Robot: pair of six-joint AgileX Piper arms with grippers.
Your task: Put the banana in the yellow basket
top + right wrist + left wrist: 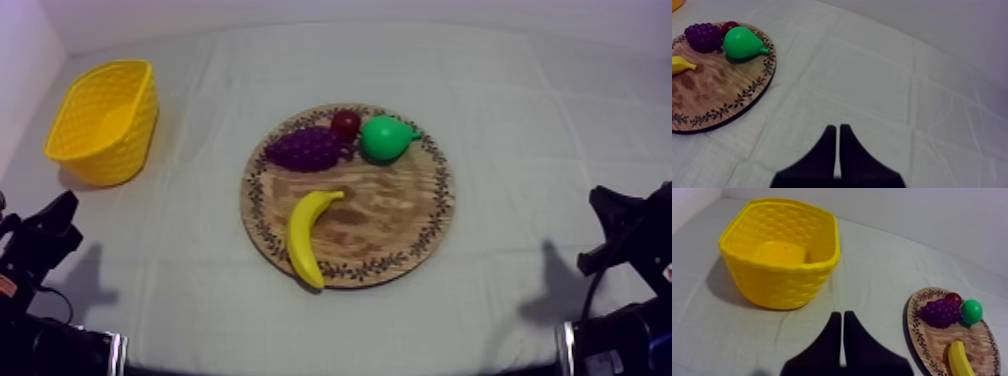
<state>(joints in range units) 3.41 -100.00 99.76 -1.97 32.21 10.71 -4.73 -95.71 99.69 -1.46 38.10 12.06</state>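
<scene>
Banana (310,238) lies on the left-front part of the wooden board (400,215), long axis running from board centre to its near rim. Left gripper (842,316) and right gripper (837,129) both have fingers pressed together, empty, well off the board. Left is probably nearer, with yellow basket (105,120) off the board's left.

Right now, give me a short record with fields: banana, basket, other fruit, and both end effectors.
banana: lying on the wooden board, near its front-left rim, not held
yellow basket: upright on the cloth, left of the board, apart from it
other fruit: grapes, small red fruit and pear grouped at the board's far side
left end effector: shut on nothing, facing the basket
right end effector: shut on nothing, right of the board
</scene>
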